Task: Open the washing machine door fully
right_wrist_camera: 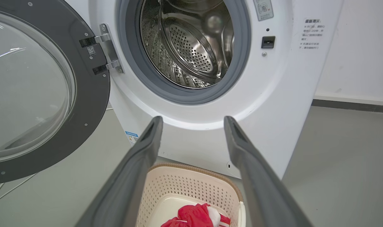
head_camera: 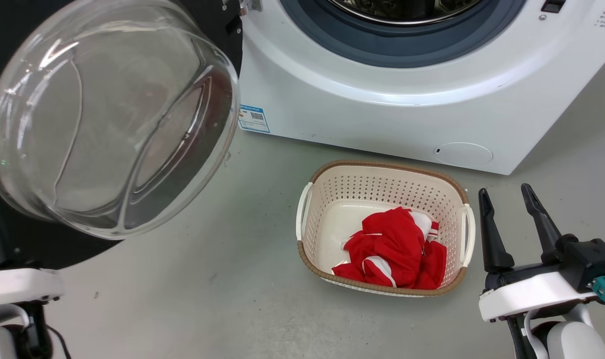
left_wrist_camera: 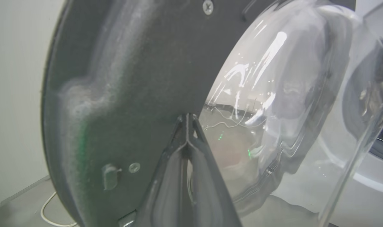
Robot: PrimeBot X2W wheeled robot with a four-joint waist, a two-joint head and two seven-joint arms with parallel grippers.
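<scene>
I've got the washing machine door [head_camera: 108, 114] standing wide open to the left of the white machine [head_camera: 382, 114]. Its glass bowl bulges toward my head cam, w/ the black rim behind it. The metal hinge [right_wrist_camera: 108, 47] ties it to the machine front. Left hand [left_wrist_camera: 186, 118] is closed, fingertips pressed together w/ nothing between them, pointing at the door's dark inner rim right by the glass (touching or not, I can't tell). Right hand [head_camera: 505, 190] is open, fingers spread, over the grey floor [head_camera: 208, 279] just right of the beige basket [head_camera: 382, 164]. Basket sits in front of the machine w/ red cloth [head_camera: 397, 244] inside. Steel drum [right_wrist_camera: 191, 47] is exposed.
</scene>
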